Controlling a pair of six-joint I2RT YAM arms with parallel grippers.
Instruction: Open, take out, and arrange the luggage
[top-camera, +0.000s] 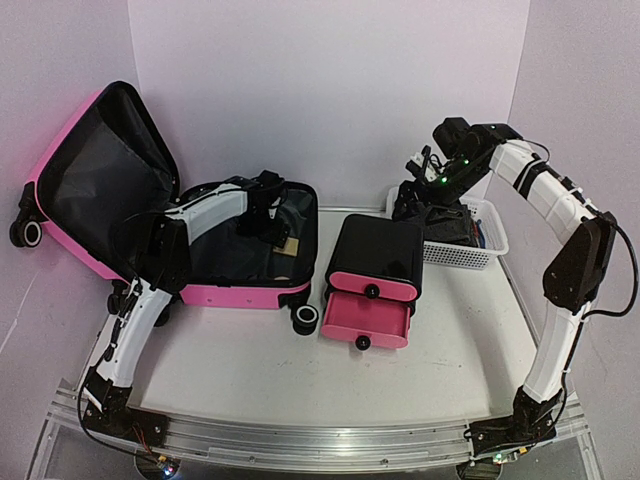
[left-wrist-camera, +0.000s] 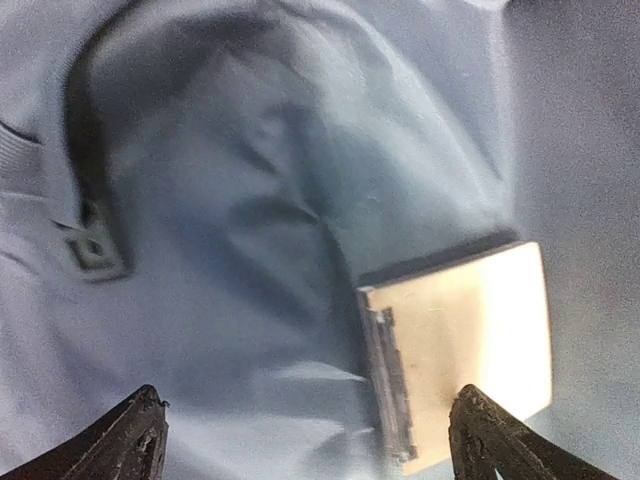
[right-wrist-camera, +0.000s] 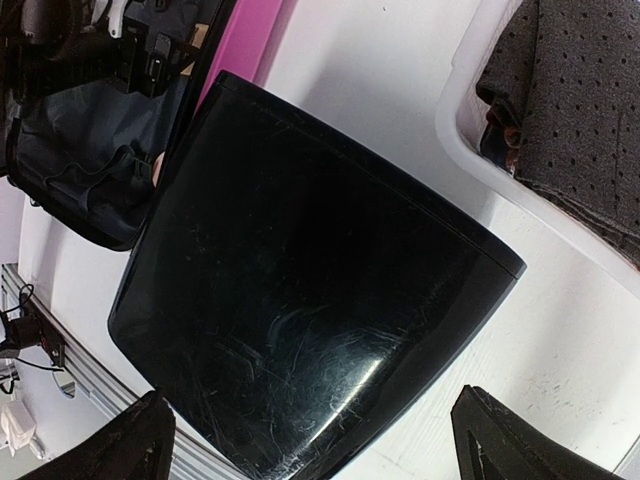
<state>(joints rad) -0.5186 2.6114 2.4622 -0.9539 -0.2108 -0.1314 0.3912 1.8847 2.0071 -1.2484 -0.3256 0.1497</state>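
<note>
My left arm and my right arm: white link shells, black joint housings, black bases. A thin black cable loops off each elbow. Green lights on the right wrist. My left pincer and right pincer: matte black, tapered fingertips.

No legible text or markings

The luggage is glossy plastic, lining matt cloth; cabinet glossy, scratched.
</note>
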